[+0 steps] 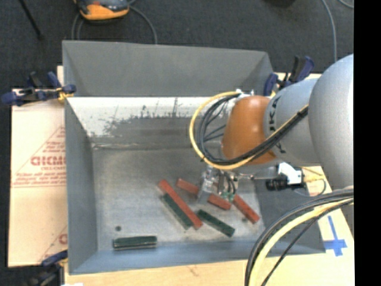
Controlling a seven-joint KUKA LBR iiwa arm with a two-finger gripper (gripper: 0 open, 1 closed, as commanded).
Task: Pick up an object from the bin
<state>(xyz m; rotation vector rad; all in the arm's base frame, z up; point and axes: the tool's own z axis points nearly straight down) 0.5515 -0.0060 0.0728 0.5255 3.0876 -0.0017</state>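
- Reaching down into the cluster of sticks at the lower middle of the frame, the tool [217, 188] is right at a red stick [218, 203]. Whether it touches that stick is unclear.
- Whether the tool is apart or together I cannot tell.
- Just to its left lies the other end of the same red stick [186, 186].
- The grey bin [119, 177] also holds a long red stick [169, 194] lying against a long green stick [180, 210], a right-hand red stick [247, 210], and a lower green stick [216, 223]. A dark green stick [135, 242] lies alone at the lower left.
- As I judge it, the main risk is the shape: the sticks lie flat and thin on the floor. The tool could slide over one or nip only an end, so it swings and drops.
- The neighbours lie close, so the tool could catch two at once or shove them aside.
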